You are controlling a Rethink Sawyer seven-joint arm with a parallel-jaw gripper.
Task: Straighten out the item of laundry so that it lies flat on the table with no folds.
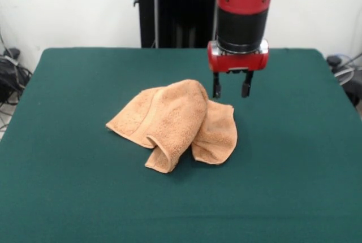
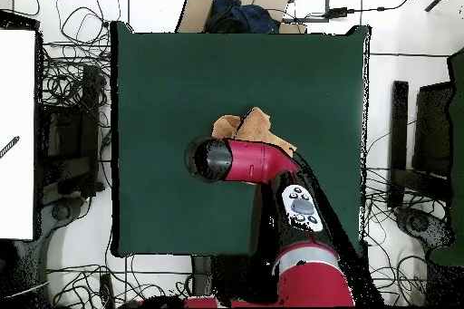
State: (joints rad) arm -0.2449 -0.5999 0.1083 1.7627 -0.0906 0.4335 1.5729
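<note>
The towel (image 1: 175,124) lies crumpled near the middle of the table (image 1: 68,186), folded over itself into several lobes, with one raised fold at its top. The gripper (image 1: 231,91) hangs just above the towel's far edge, fingers apart and empty, not touching the cloth. In the overhead view the arm (image 2: 249,160) covers most of the towel (image 2: 256,127).

The step in hand appears to be the first grasp. Lower onto a single outer layer at an edge or corner, not the bunched middle. Close fully before lifting. Pull outward and low, so that the folds open rather than drag.
</note>
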